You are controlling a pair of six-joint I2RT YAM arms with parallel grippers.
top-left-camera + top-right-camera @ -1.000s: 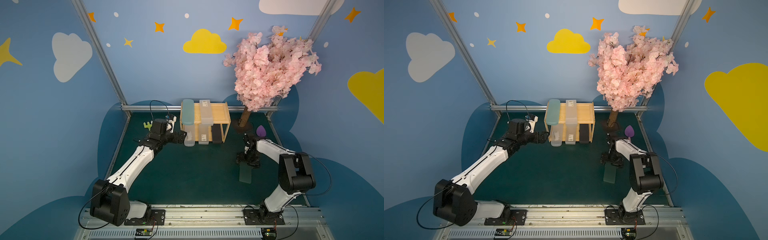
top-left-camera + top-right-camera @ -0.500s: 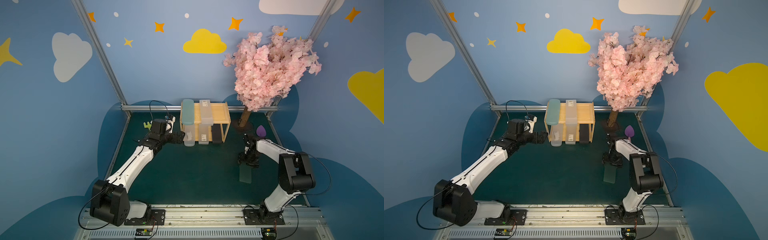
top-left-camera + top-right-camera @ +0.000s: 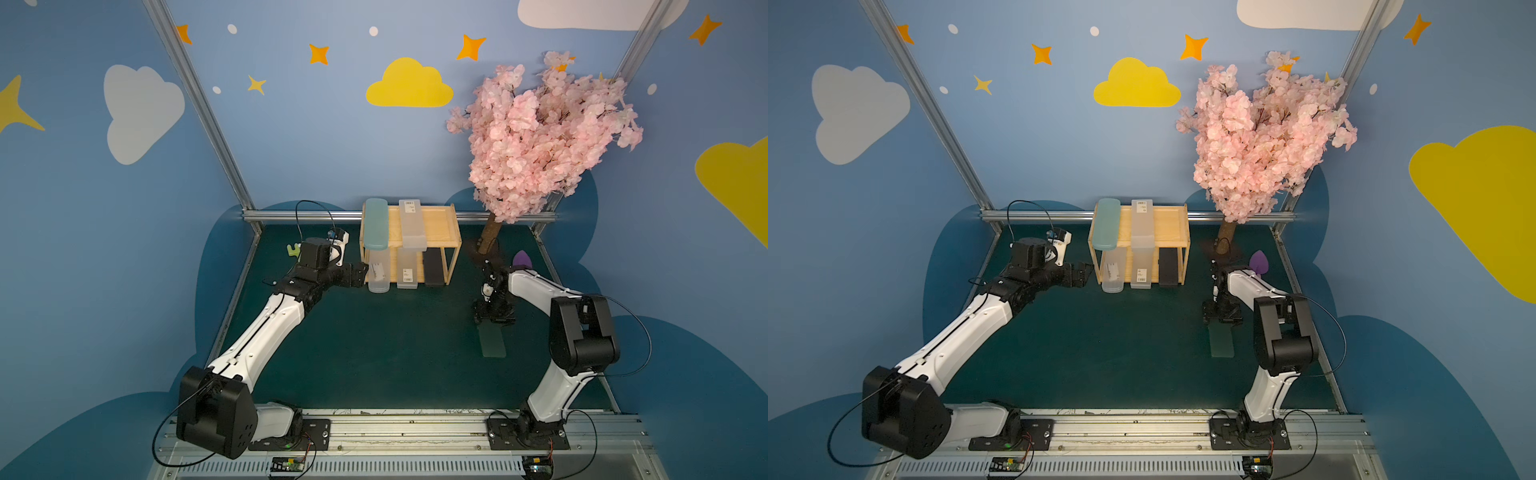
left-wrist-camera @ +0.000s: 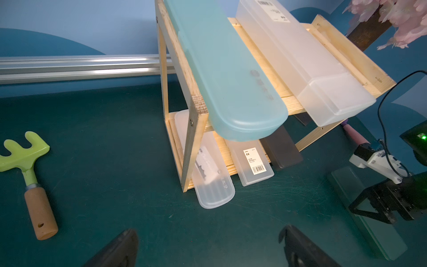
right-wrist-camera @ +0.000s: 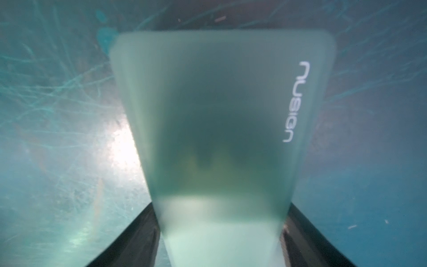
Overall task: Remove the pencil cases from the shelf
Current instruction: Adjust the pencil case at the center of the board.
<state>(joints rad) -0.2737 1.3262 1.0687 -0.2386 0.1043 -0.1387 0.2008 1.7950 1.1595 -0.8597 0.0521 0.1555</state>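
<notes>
Pinching the dark green case (image 5: 219, 104) by both long edges, the right gripper (image 5: 220, 208) holds it on the mat (image 5: 57, 115), contact only the right wrist view shows; a level lift seems best. The left gripper (image 4: 208, 231) stands wide, empty; just beyond its fingertips (image 4: 120, 247) the clear case (image 4: 213, 189) juts from the shelf (image 4: 193, 138), so enter low, under the overhanging teal case (image 4: 231, 81).
</notes>
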